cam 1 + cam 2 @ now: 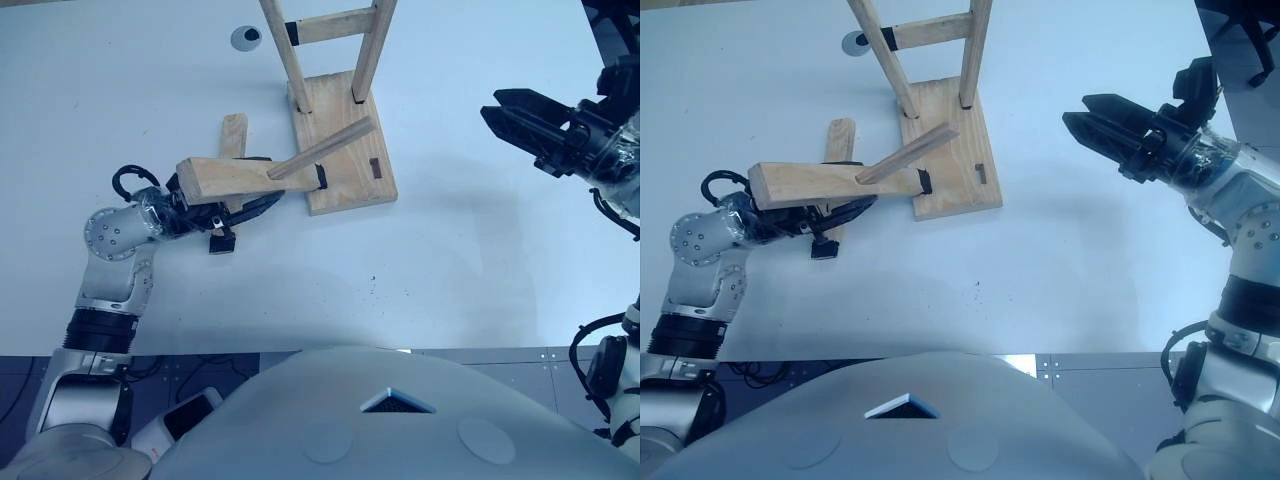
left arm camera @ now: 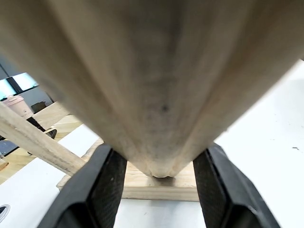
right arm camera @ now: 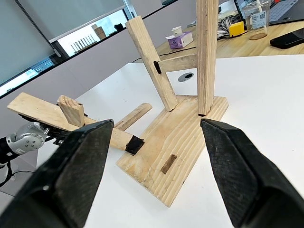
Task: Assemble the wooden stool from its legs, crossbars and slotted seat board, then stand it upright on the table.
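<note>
left eye view: leg (image 1: 232, 178) is gripped by the closed left gripper (image 1: 255, 206), its long axis running ahead of that claw onto the seat board (image 1: 345, 185), with the spread right gripper (image 1: 492, 103) well apart beyond.

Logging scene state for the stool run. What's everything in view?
seat board: 1, light wood, flat on the table centre
upright legs: 2, light wood, standing on seat board
top crossbar: 1, light wood, joining them
held leg: 1, light wood, left of board
angled crossbar: 1, light wood, sticking from held leg
loose piece: 1, light wood, beside held leg
table: 1, white
left tool: black, shut on held leg
right tool: black, open, right of board
</note>
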### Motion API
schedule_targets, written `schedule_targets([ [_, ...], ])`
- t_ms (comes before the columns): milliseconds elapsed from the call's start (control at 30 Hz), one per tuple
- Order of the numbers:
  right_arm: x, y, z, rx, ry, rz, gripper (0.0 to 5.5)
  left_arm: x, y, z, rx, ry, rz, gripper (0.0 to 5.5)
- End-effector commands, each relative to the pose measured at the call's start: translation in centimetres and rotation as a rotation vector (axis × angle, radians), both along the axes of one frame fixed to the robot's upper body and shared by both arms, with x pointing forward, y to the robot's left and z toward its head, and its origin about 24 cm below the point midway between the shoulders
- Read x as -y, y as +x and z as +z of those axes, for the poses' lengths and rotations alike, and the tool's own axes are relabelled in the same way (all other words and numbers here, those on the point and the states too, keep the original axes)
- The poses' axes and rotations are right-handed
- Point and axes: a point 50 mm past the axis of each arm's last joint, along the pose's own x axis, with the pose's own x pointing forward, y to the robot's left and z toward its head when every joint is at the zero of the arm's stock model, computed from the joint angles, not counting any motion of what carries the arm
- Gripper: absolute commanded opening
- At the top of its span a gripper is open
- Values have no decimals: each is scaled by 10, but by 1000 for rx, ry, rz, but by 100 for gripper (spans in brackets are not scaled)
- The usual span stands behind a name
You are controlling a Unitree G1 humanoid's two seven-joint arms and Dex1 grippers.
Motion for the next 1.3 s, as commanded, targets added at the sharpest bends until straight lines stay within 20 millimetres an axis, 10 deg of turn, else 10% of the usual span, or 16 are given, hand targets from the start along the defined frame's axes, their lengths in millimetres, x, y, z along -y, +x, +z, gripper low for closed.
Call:
schedule_targets([
  [33,-5,-2,-1,34,-3,-26,336,-25,-19,-41,-426,393,6,201],
  [767,-6,-6,-12,19,-10,-45,336,-10,-18,-7,-782,553,-78,201],
  [1300,-12,-5,-15,10,-10,-33,336,9,-6,-66,-894,664,-100,201],
])
